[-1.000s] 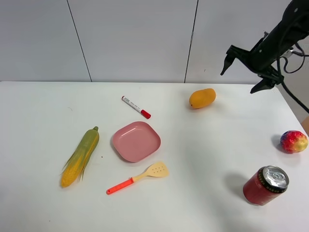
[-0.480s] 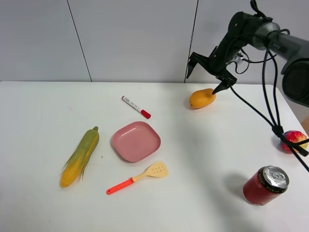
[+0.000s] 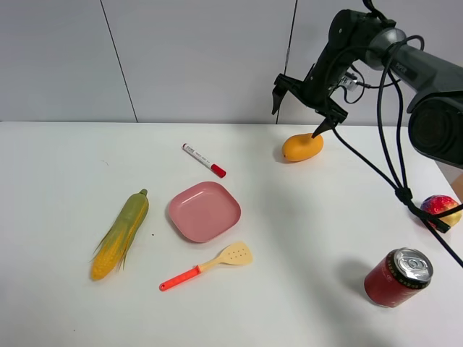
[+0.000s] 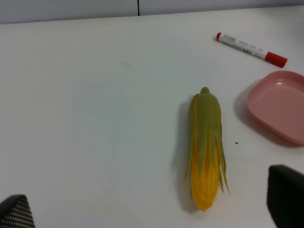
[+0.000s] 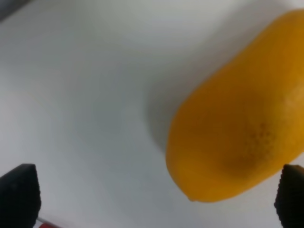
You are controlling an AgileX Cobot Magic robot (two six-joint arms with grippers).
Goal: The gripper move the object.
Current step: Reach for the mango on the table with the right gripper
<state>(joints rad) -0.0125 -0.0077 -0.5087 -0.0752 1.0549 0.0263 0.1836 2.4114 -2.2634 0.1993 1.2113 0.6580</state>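
Note:
The orange-yellow mango [image 3: 302, 147] lies on the white table at the back, right of the middle. My right gripper [image 3: 295, 121] hangs open just above it, one finger over the table to the mango's left and the other at its right end. In the right wrist view the mango [image 5: 237, 123] fills the right half, between the two spread black fingertips of the right gripper [image 5: 154, 199]. My left gripper [image 4: 151, 209] is open and empty short of the corn cob [image 4: 205, 147]; it is out of the exterior view.
A pink plate [image 3: 204, 210] sits mid-table with a red-capped marker [image 3: 203, 160] behind it and an orange spatula [image 3: 207, 265] in front. The corn cob [image 3: 121, 233] lies at left. A red can [image 3: 398, 277] and a red-yellow fruit [image 3: 438, 206] are at right.
My right arm has swung left from the far right and lowered, bringing its open gripper over the mango. The mango and the other things have not moved.

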